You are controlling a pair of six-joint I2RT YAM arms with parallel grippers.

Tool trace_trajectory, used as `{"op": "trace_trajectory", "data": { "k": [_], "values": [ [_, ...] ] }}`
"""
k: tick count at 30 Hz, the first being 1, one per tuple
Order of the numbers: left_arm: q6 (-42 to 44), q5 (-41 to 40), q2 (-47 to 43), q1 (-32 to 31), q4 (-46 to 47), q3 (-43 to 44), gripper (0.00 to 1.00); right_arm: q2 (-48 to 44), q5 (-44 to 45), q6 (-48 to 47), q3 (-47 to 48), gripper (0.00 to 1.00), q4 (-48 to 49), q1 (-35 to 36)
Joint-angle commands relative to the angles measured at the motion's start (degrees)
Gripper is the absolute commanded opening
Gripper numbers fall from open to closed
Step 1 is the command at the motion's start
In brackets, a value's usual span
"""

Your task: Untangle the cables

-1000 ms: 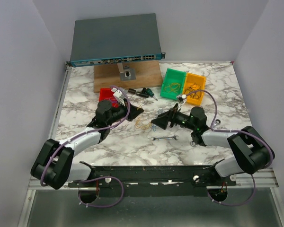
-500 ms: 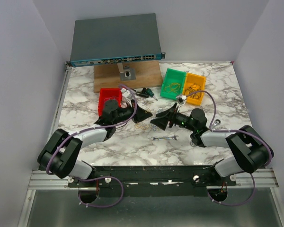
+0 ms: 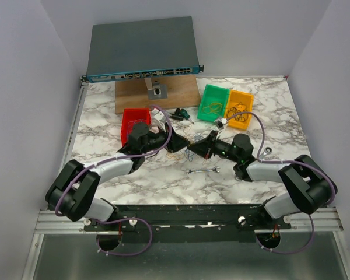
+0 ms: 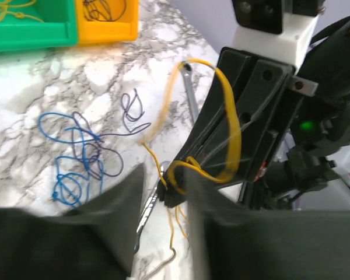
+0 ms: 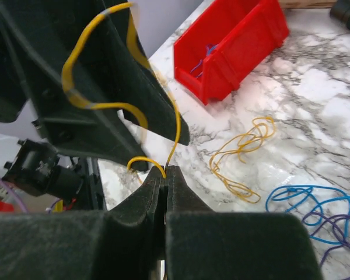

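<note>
Since a second ago, from above: finds left gripper (image 3: 178, 142) and right gripper (image 3: 193, 147) drawn in tip to tip at mid-table

From the left wrist: shows own jaws parted narrowly, seemingly releasing the yellow cable (image 4: 234, 125), with blue cables (image 4: 81, 137) lying loose on the marble beside

From the right wrist: shows jaws, wide a second ago, pinched shut on that yellow loop; reads as a handover, ready for pulling one strand free

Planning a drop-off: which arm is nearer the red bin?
Left. The left arm lies just in front of the red bin, its wrist beside it; the right arm reaches in from the right and ends at mid-table, apart from the bin.
</note>
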Motion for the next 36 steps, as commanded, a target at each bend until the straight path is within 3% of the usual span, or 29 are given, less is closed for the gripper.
{"op": "trace_trajectory", "data": {
  "k": [1,7,10,13,17,24,36],
  "values": [
    [3.88,-5.86,-4.28,-0.47,-5.26,0.83,0.49,-2.54,7.00,-1.53,0.70,0.01,-3.87,0.26],
    [7.23,-13.67,-10.16,-0.46,-14.58,0.47,0.71,-6.67,25.29,-2.28,2.79,0.01,-17.10,0.18],
    [7.72,-17.45,-13.72,-0.42,-13.43,-2.58,0.86,-8.21,34.61,-2.74,5.45,0.01,-23.05,0.18],
    [8.46,-20.85,-17.25,-0.45,-13.28,-4.47,0.87,-6.90,49.27,-0.72,11.59,0.01,-35.56,0.07],
    [8.96,-22.01,-18.89,-0.38,-13.58,-5.13,0.87,-0.79,60.78,-0.76,22.80,0.01,-48.88,0.01],
    [9.39,-20.92,-17.68,-0.44,-14.26,-4.10,0.86,16.95,68.33,-2.06,45.91,0.01,-66.95,-0.80],
    [9.40,-21.01,-16.81,-0.40,-15.21,-3.15,0.85,36.51,67.19,-5.05,64.85,0.01,-71.56,-8.82]
  ]
}}
